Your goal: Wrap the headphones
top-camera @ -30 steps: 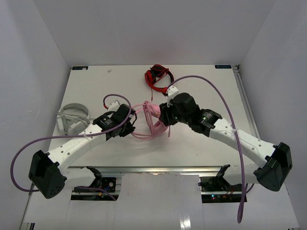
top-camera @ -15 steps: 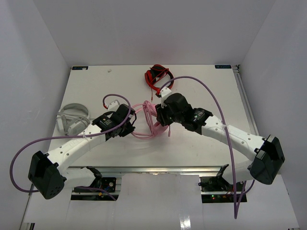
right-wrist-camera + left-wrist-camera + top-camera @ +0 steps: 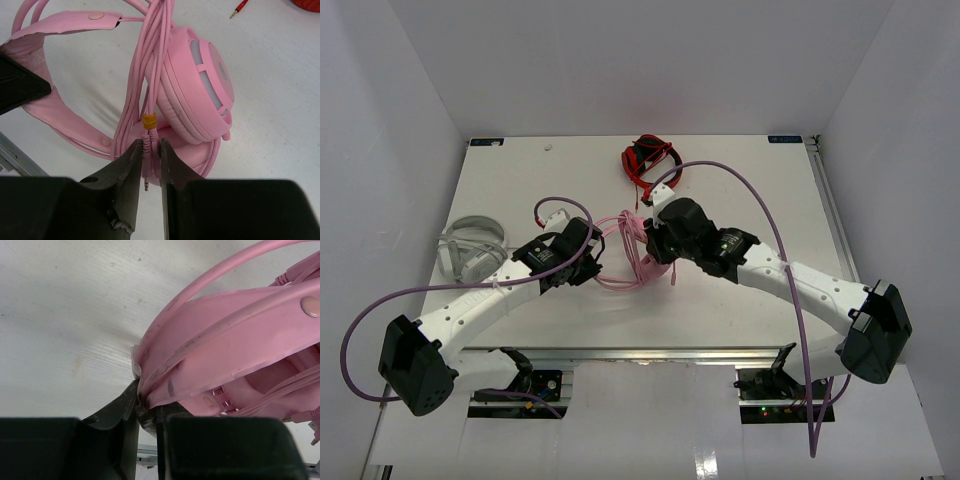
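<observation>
The pink headphones (image 3: 625,250) are held up above mid-table between my two arms. My left gripper (image 3: 145,405) is shut on the lower edge of their headband (image 3: 225,325), and it sits at the headphones' left side (image 3: 592,262) in the top view. The thin pink cable (image 3: 145,75) runs in several strands across the ear cup (image 3: 200,95), and its two plug ends are tied with a yellow band (image 3: 149,120). Just below that band, my right gripper (image 3: 150,157) is shut on the plugs; from above it is at the headphones' right side (image 3: 650,243).
Red-and-black headphones (image 3: 650,160) lie at the back of the table, and their red plug (image 3: 240,7) reaches towards the pink set. Light grey-white headphones (image 3: 470,248) sit at the left, beside the left arm. White walls enclose the table on three sides.
My right arm has moved left onto the headphones, and its jaws have narrowed down onto the cable's plug ends. The left arm and its grip on the headband have not changed.
</observation>
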Motion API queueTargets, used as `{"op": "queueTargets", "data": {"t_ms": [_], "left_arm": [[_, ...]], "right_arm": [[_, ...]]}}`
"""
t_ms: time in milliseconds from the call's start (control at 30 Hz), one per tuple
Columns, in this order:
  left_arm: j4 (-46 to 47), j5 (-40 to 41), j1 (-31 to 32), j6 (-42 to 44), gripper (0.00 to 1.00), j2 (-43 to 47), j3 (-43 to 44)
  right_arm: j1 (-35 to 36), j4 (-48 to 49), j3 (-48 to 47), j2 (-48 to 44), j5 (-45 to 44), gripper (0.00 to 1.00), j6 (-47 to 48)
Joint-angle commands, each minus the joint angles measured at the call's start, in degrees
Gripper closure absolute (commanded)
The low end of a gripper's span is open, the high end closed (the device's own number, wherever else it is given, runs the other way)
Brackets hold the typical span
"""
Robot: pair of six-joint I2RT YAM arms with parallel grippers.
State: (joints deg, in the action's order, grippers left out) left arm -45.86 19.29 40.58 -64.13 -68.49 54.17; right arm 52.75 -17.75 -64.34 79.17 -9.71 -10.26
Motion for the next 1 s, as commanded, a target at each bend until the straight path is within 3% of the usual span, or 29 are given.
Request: {"op": "queueTargets", "data": {"t_ms": [0,733,967], "left_arm": [[5.09,0.7,-0.34,-3.85,1.0,3.31,2.5],[4.81,-0.58,-0.32,-5.3,1.0,7.06,3.15],[5.38,-1.57,-0.32,-5.24,1.0,6.99,3.22]], "right_arm": [[2.54,3.19,-0.18,0.59,-0.96,0.9,-1.35],[4.82,3.78,0.4,6.6,-8.46,0.92,-2.95],[4.91,3.78,-0.39,8.03,-8.37,0.83,-3.25]]}}
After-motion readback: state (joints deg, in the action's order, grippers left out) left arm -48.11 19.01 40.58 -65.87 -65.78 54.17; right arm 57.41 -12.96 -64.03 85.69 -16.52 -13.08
